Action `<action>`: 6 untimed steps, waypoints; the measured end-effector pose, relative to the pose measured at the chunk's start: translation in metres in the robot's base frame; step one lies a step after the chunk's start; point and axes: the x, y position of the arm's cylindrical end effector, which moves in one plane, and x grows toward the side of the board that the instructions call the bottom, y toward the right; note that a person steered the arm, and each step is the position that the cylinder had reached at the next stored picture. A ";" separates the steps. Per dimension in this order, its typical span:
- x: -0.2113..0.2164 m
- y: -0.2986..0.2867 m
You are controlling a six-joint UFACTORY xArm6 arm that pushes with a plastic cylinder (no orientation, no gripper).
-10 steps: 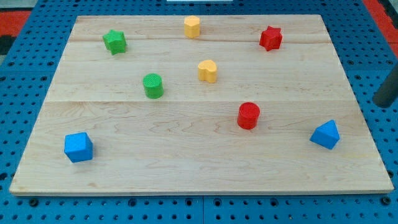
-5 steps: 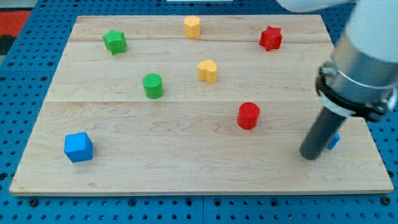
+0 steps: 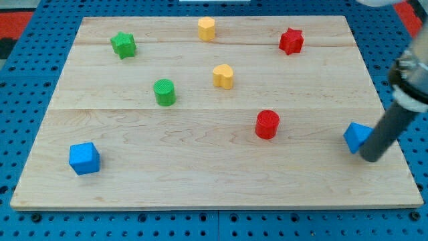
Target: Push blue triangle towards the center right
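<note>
The blue triangle (image 3: 356, 136) sits near the board's right edge, at about four o'clock from centre. My tip (image 3: 370, 158) — a bare rod, nothing to clasp — seems to touch its five-o'clock side. Light, hard, probably slippery: push its lower face squarely.

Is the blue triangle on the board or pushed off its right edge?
On the board. The blue triangle sits on the wooden board near its right edge, with wood visible around it. My tip is against its lower-right side, partly hiding it.

Straight dark grey rod, my tip (image 3: 370, 159) blunt, silver-grey collar with black band above
</note>
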 end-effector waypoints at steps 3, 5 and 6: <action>-0.044 -0.029; -0.023 0.012; -0.032 -0.001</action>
